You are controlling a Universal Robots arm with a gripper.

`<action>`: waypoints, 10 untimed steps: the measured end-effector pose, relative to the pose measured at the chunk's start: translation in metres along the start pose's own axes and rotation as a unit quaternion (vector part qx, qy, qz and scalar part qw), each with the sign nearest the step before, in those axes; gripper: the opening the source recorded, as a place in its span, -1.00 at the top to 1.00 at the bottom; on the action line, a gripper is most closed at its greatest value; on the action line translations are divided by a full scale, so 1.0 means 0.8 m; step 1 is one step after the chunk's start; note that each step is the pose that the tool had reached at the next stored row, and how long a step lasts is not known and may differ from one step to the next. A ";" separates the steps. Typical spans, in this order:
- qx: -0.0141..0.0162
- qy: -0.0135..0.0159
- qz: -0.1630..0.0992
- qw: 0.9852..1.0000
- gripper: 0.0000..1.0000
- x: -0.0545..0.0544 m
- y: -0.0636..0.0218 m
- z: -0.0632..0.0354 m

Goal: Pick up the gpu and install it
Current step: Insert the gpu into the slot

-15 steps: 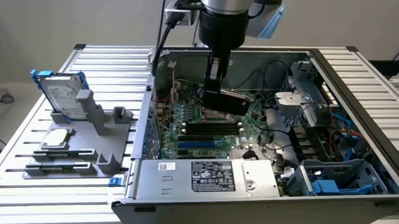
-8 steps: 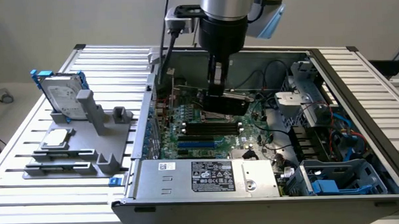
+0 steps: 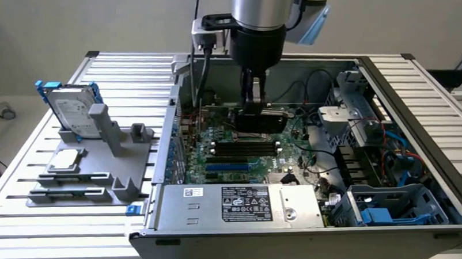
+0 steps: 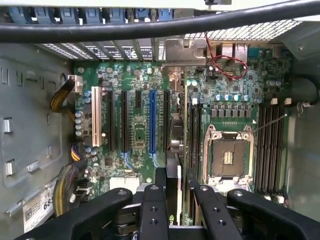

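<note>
The gpu (image 3: 260,124) (image 4: 173,170) stands on edge inside the open case (image 3: 414,88), low over the motherboard (image 3: 232,158) (image 4: 135,150), black shroud facing the exterior camera. The claw (image 3: 254,109) (image 4: 176,179) is clamped on its upper edge. In the wrist view the card lines up just beside the blue slot (image 4: 152,122); whether it is seated cannot be told. At the exterior view's left, a hard drive (image 3: 70,109) stands in a grey holder (image 3: 101,168) on the desk (image 3: 34,228).

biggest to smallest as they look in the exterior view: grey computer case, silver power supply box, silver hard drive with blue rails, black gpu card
1. grey computer case
2. silver power supply box
3. silver hard drive with blue rails
4. black gpu card, partly hidden behind the gripper
</note>
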State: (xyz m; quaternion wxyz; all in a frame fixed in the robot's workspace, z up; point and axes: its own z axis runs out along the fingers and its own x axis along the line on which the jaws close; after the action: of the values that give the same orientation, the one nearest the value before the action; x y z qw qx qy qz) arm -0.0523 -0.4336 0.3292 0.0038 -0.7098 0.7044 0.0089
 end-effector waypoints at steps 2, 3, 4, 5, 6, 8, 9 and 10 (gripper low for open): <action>0.008 0.000 0.000 1.000 0.47 0.000 0.009 0.002; 0.011 0.000 -0.001 1.000 0.47 0.000 0.014 0.003; 0.014 0.000 -0.001 1.000 0.47 0.000 0.020 0.005; 0.015 0.000 -0.001 1.000 0.47 0.000 0.024 0.006; 0.015 0.000 -0.001 1.000 0.47 0.000 0.026 0.006; 0.015 0.000 -0.001 1.000 0.47 0.003 0.026 0.007; 0.015 0.000 -0.001 1.000 0.47 0.004 0.026 0.008; 0.015 0.000 -0.001 1.000 0.47 0.006 0.026 0.010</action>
State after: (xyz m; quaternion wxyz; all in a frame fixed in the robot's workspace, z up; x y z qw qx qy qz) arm -0.0732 -0.4386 0.3216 0.0147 -0.7101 0.7039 -0.0017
